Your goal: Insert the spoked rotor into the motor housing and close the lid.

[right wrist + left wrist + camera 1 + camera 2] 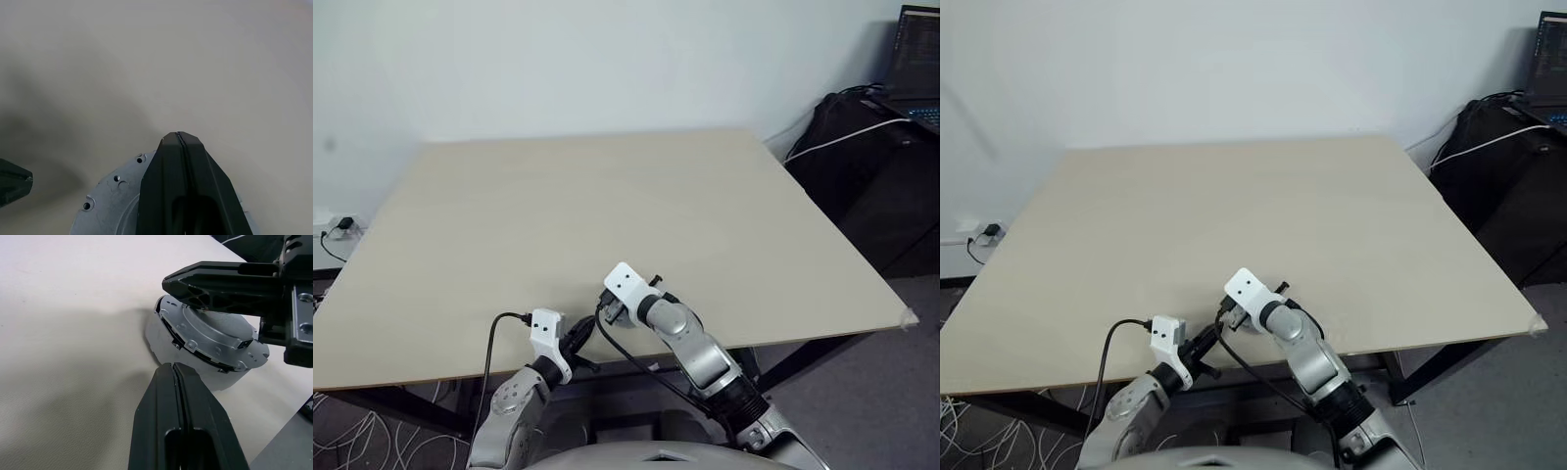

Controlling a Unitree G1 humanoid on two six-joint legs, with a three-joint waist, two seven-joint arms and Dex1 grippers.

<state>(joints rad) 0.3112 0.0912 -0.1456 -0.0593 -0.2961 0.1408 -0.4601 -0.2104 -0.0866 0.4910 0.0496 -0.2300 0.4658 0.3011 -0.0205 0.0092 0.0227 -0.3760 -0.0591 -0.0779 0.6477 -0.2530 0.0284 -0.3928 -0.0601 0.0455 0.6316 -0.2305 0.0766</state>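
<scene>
I see the lid (210,340) near the desk's (607,206) front edge, tilted, one edge raised; the right gripper (168,284), fingers pressed together and empty, rests on its top face; the left gripper (173,369), likewise closed and empty, sits just beside it; I judge it rigid, smooth metal, slippery; grasp across the rim.

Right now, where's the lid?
The lid lies on the motor housing near the table's front edge, under the shut right tool, with the shut left tool just beside it.
</scene>
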